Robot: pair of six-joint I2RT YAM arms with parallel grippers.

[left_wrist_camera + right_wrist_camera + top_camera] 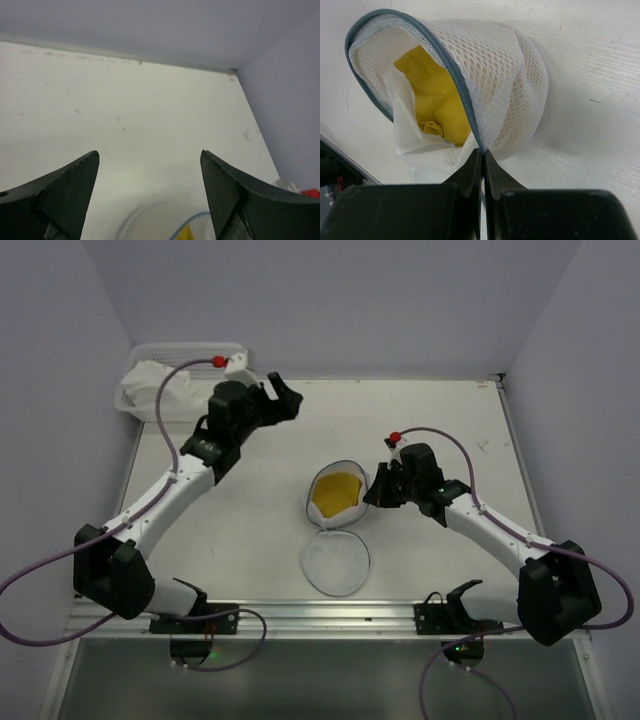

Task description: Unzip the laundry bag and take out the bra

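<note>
The laundry bag (336, 500) lies open mid-table, one domed half tipped up and the other half (336, 562) flat towards the near edge. A yellow bra (338, 492) sits inside the upper half. In the right wrist view the mesh bag (505, 75) gapes, showing the yellow bra (437, 100). My right gripper (483, 152) is shut on the bag's grey-blue zip rim (455, 75); it also shows in the top view (372, 490) at the bag's right edge. My left gripper (285, 395) is open and empty, up and left of the bag; it also shows in the left wrist view (150, 157).
A white latticed basket (140, 355) holding white cloth (160, 390) stands at the table's far left corner. Walls close off the back and both sides. The table's far right corner (232, 72) shows in the left wrist view.
</note>
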